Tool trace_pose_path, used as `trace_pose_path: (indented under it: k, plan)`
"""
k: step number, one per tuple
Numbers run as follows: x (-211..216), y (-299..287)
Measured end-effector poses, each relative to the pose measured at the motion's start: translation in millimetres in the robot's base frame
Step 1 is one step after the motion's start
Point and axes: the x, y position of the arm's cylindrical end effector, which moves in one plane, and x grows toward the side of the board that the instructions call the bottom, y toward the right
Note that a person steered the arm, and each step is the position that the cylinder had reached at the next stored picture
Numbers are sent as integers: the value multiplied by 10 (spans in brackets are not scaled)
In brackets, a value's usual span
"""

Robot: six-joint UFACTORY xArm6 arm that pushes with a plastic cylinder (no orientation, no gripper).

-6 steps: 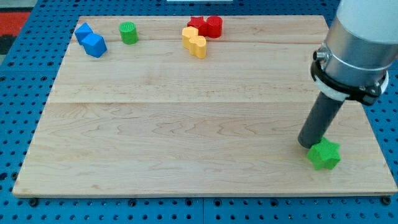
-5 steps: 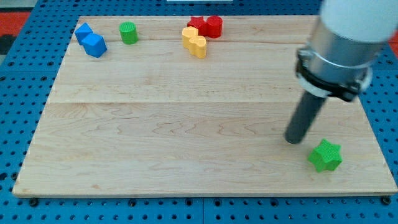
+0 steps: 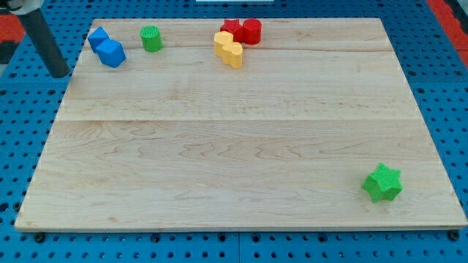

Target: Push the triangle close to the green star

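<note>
The green star lies near the board's bottom right corner. Two blue blocks touch at the top left: a smaller one and a larger one; I cannot tell which is the triangle. My tip is just off the board's left edge, left of and slightly below the blue blocks, not touching them. It is far from the green star.
A green cylinder stands at the top, right of the blue blocks. A yellow heart-like block sits at top centre, with two red blocks touching just behind it. The wooden board rests on a blue pegboard.
My rod has swept from beside the green star at the bottom right across to the board's top left edge. No block has moved.
</note>
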Motion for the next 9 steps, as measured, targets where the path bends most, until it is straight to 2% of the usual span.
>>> trace_pose_path:
  k: [3,4,6,7,8,9]
  plan:
    - [-1117,317]
    - [-1139,553]
    - [-428,685]
    - [-239,899]
    - [-259,1154]
    - [-547,902]
